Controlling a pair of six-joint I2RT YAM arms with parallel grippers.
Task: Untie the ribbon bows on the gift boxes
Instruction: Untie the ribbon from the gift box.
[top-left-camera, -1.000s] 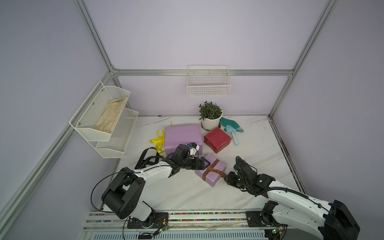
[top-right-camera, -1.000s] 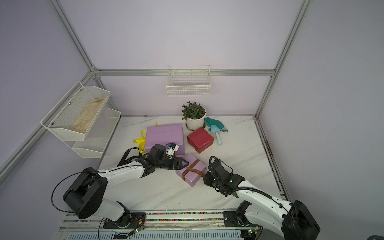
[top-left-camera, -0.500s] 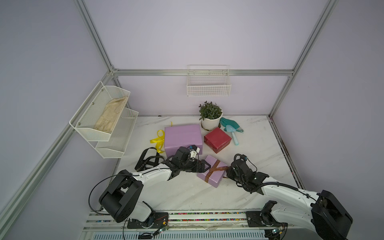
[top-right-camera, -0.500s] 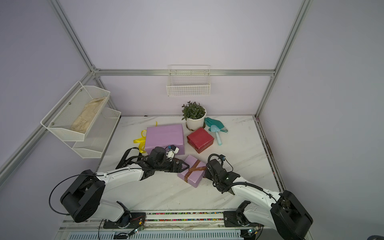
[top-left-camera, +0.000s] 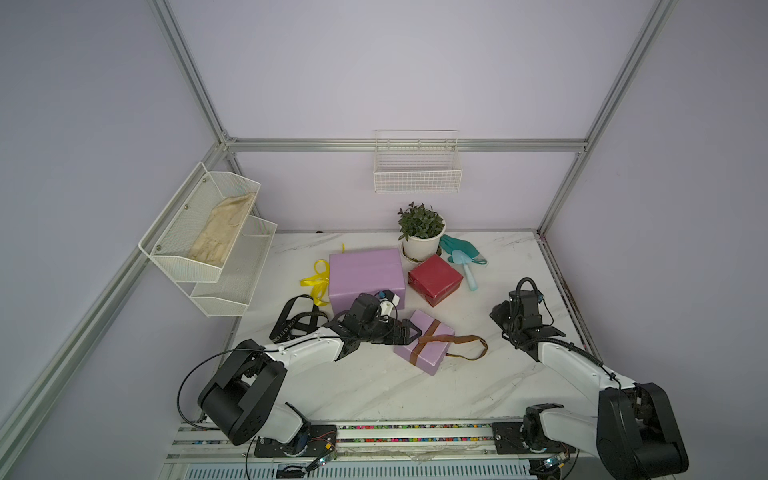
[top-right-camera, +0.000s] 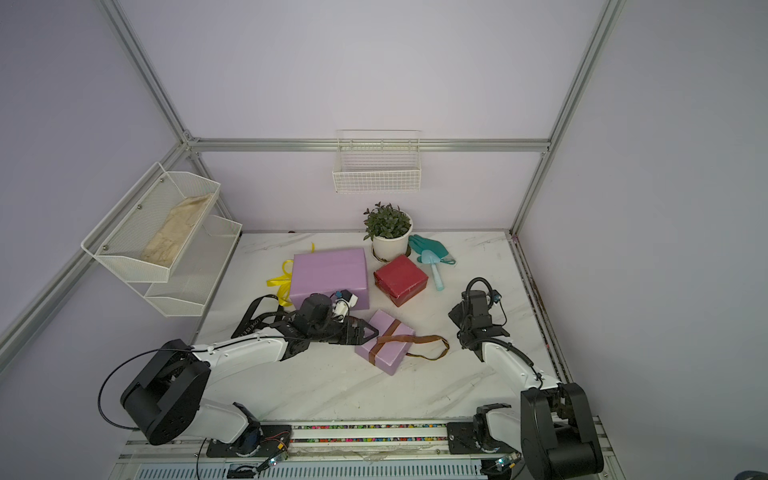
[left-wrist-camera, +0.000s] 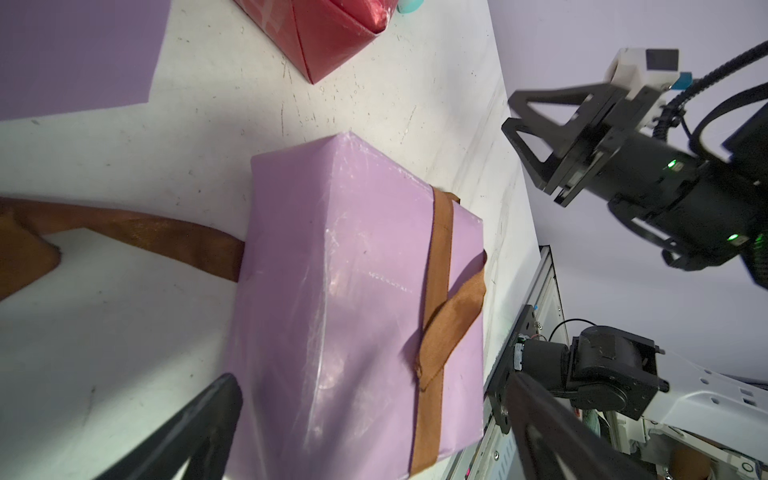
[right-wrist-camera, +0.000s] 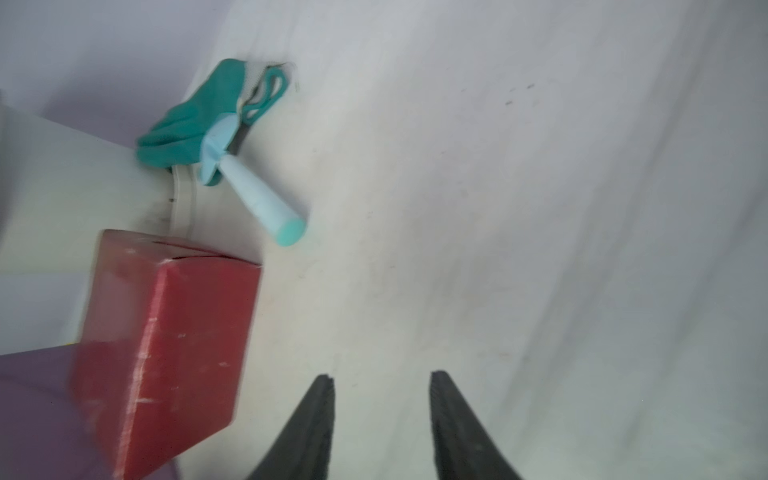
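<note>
"Why are the left fingers (left-wrist-camera: 195, 428) spread so wide round the small lilac box (top-left-camera: 436, 357)?"

"To steady it, I'd guess. They straddle its left end, not closed on it, so it can't slide across the surface (top-left-camera: 374, 386) when the brown ribbon (left-wrist-camera: 441, 257) is tugged."

"And the right fingers (right-wrist-camera: 311, 428)?"

"Apart, empty, lifted well off to the right. A slack loop trails right of the box; bands cross its top."

"The rest?"

"Yellow ribbon (top-left-camera: 318, 282) lies left of the large lilac box (top-left-camera: 365, 274), black ribbon (top-left-camera: 291, 320) nearer. The red box (top-left-camera: 434, 278) is bare."

Red box (top-left-camera: 434, 279) looks glossy paper; brown ribbon (left-wrist-camera: 441, 249), satiny cloth.
</note>
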